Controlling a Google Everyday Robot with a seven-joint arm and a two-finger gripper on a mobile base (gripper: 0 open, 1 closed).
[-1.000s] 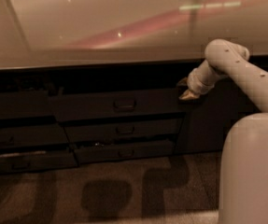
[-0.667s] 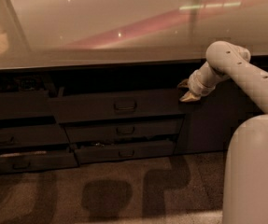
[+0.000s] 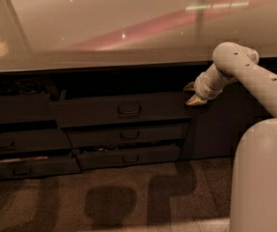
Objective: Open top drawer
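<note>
The top drawer point(image 3: 94, 114) is the tallest dark grey front just under the counter, with a small bail handle point(image 3: 129, 110) at its middle. A dark gap runs above it. My gripper point(image 3: 192, 94) sits at the right end of this front, well to the right of the handle, on the white arm point(image 3: 254, 76) that reaches in from the right. Its two tan fingertips point(image 3: 195, 100) are closed on the top edge of the drawer front.
Two slimmer drawer fronts point(image 3: 128, 135) lie below the top one, the lowest slightly ajar. More drawers point(image 3: 24, 141) fill the left side. A flat cabinet door point(image 3: 215, 129) is behind the gripper. The glossy counter point(image 3: 128, 28) overhangs everything. My white base point(image 3: 263, 178) fills the lower right, on carpet point(image 3: 128, 197).
The gripper has stayed at the drawer's right end, almost still. A pale blur has appeared on the counter's left edge.
</note>
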